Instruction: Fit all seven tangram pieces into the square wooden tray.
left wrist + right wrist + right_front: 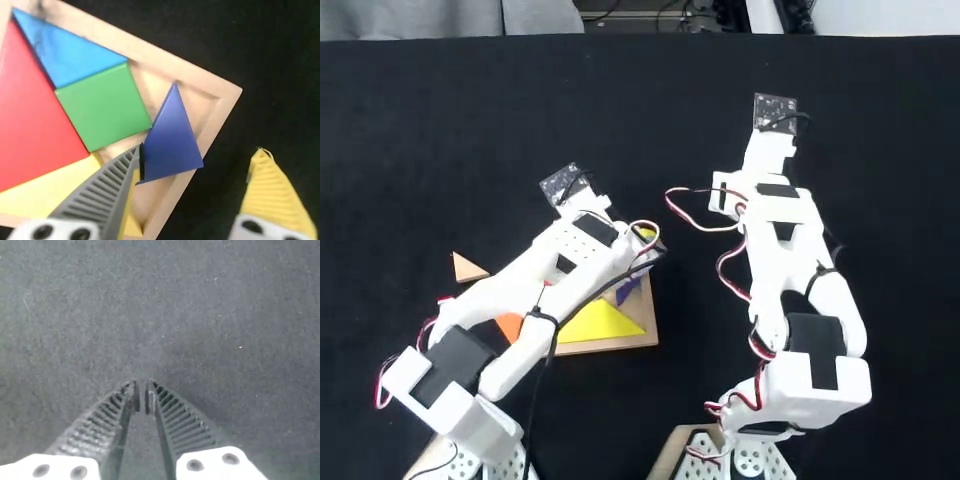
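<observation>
Hovering over the square wooden tray [200, 77], the left hand [199, 150] is gaping wide and holding nothing. The tip of its grey finger [107, 195] is touching one edge of a dark blue wooden triangle [171, 142], while its yellow finger [270, 192] is hanging outside the tray, over the black worktop [420, 120]. The dark blue triangle is lying askew in the tray's corner, with bare tray floor showing beside it and one point meeting a green wooden square [102, 107]. A light blue wooden triangle [70, 52], a large red wooden triangle [30, 120] and a large yellow wooden triangle [45, 192] are sitting flat in the tray, packed against the green square. A small tan wooden triangle [470, 268] is lying on the worktop, apart from the tray. The right hand [141, 395] is resting well away from the tray above bare worktop, its fingers pressed nearly together and gripping nothing.
</observation>
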You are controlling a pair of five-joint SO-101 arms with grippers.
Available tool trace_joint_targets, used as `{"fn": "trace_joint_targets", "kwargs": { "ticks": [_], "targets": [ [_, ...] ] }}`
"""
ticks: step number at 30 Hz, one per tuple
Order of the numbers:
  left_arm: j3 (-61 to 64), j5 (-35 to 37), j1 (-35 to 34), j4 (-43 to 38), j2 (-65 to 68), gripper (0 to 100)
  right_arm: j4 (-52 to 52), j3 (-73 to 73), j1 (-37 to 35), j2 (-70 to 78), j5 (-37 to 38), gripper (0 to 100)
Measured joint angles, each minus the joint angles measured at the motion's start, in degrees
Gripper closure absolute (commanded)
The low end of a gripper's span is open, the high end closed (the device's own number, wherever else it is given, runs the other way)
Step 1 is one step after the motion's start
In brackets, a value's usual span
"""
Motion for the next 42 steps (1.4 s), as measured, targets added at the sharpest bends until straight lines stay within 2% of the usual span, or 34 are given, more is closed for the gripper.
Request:
{"fn": "trace_joint_targets", "kwargs": {
  "ticks": [5, 8, 14, 17, 20, 24, 29, 34, 38, 42],
  "targets": [
    [-0.9, 0.0, -3.3, 1.8, -2.6, 66, 0.0, 0.0, 0.0, 0.0, 0.0, 96.2],
    [-4.1, -3.0, -7.7, 6.4, -6.8, 66, 0.0, 0.0, 0.0, 0.0, 0.0, 96.2],
    [-9.9, -20.1, -19.5, 19.9, -19.9, 66, 4.6, 0.0, -1.7, 0.0, 0.6, 98.9],
    [-10.2, -29.6, -28.9, 23.3, -27.5, 69, 11.2, 0.0, -5.8, -3.3, 6.2, 98.8],
    [-7.9, -41.4, -39.6, 23.2, -33.9, 76, 21.5, -0.2, -12.7, -8.4, 12.8, 98.8],
    [1.8, -52.9, -52.2, 19.1, -39.4, 81, 35.7, -1.1, -19.0, -13.6, 17.8, 98.8],
    [21.1, -56.4, -61.7, 6.9, -42.8, 88, 40.4, -1.1, -21.3, -14.9, 18.8, 98.8],
    [38.9, -56.6, -64.6, -10.9, -43.6, 97, 41.0, -0.3, -25.0, -14.9, 19.0, 98.8],
    [40.4, -57.0, -64.8, -14.3, -43.6, 97, 41.0, 0.6, -30.4, -13.7, 19.0, 98.8],
    [40.7, -57.1, -64.8, -14.9, -43.6, 97, 40.2, 0.6, -31.5, -8.5, 19.0, 98.8]
  ]
}}
